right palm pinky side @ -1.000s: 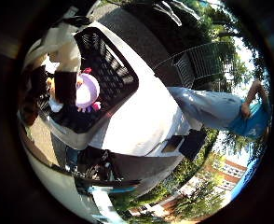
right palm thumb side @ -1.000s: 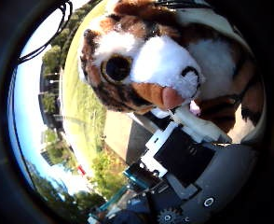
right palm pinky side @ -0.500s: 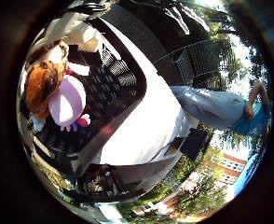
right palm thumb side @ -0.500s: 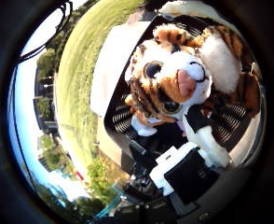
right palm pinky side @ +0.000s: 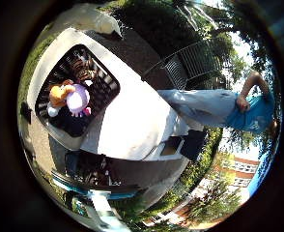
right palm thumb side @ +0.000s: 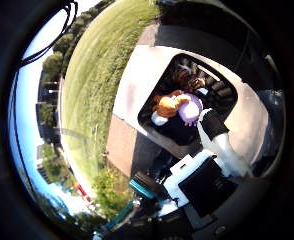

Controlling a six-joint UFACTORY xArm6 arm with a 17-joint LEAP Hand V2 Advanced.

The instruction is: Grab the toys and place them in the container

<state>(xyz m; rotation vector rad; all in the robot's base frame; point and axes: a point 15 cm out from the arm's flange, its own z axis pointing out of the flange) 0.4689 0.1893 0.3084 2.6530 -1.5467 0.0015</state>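
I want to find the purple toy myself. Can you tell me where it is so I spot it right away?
Look for the white table with the black basket at one end. The purple toy lies inside that basket, touching an orange toy, with a striped tiger deeper in. It is the only round, pale purple one, with small pink bits sticking out.
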